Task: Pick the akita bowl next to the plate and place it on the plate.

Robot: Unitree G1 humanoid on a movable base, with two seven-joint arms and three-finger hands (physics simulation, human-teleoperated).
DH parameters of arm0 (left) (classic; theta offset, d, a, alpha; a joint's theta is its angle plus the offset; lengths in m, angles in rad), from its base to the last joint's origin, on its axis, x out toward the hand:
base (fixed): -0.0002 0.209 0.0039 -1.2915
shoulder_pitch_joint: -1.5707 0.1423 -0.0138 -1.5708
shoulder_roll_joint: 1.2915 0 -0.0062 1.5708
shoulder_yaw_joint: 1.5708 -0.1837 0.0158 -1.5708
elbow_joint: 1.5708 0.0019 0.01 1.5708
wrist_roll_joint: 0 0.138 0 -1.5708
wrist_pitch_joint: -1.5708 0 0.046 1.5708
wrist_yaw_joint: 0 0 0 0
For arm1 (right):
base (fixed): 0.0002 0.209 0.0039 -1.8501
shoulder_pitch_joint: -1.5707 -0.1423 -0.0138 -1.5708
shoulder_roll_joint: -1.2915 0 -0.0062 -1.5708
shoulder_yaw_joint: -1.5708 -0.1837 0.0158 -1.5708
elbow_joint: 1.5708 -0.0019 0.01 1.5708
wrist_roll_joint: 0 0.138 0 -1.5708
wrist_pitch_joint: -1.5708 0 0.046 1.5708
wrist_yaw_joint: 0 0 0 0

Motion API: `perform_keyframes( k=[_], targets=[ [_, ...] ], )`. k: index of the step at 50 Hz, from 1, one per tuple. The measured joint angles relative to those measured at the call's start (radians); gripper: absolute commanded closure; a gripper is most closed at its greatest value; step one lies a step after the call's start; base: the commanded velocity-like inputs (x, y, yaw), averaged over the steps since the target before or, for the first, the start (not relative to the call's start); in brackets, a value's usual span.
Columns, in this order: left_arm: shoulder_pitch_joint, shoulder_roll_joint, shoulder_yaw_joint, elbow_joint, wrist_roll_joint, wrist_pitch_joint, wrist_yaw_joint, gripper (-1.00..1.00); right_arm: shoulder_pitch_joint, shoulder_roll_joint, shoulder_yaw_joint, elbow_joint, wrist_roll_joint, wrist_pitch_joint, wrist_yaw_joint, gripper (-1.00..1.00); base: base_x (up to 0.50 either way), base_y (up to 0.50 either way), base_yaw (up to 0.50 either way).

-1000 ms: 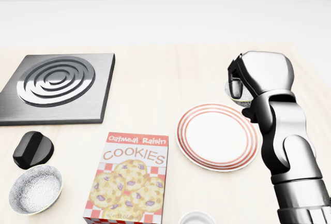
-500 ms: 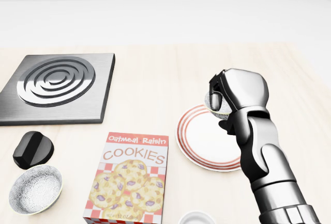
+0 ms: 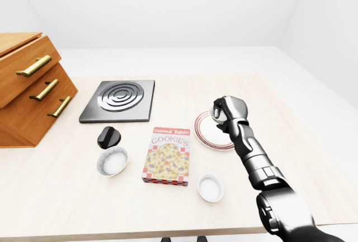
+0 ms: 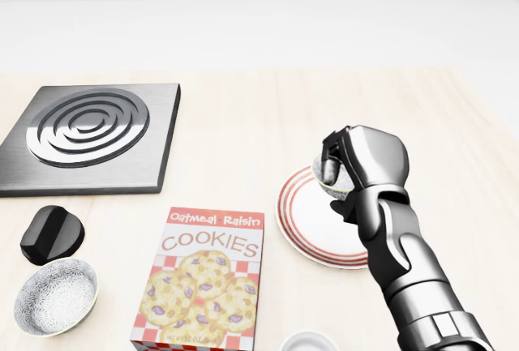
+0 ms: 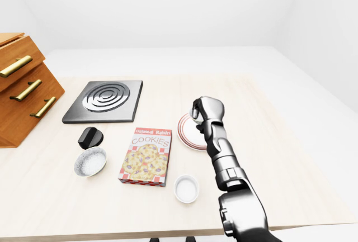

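One red-ringed plate (image 4: 312,225), one cookie box (image 4: 208,276), and two other bowls lie on the table (image 4: 243,140). The right hand (image 4: 345,164) has its fingers closed round the akita bowl (image 4: 328,174), held over the plate's upper edge. I cannot tell which way its mouth faces.

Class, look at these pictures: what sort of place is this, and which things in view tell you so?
Probably a simulated kitchen worktop: a pale wooden table carries a stove burner plate, a red-rimmed plate, a cookies box and small bowls, with wooden drawers beside it.
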Motion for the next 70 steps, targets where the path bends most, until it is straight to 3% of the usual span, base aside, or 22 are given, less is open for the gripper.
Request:
perform_keyframes(
  k=[18, 28, 70],
  targets=[
    [-0.001, -0.001, 0.002, 0.000, 0.002, 0.000, -0.002, -1.00, -0.064, 0.007, 0.017, 0.216, 0.069, -0.104, -0.174, 1.00, 0.00, 0.00, 0.00],
    [0.000, 0.000, 0.000, 0.000, -0.001, 0.000, -0.001, -1.00, -0.087, 0.010, 0.028, 0.314, 0.081, -0.106, -0.244, 1.00, 0.00, 0.00, 0.00],
    [-0.001, -0.001, 0.007, -0.010, 0.004, 0.000, 0.000, -1.00, -0.123, 0.021, 0.039, 0.484, 0.093, -0.106, -0.244, 1.00, 0.00, 0.00, 0.00]
  ],
)
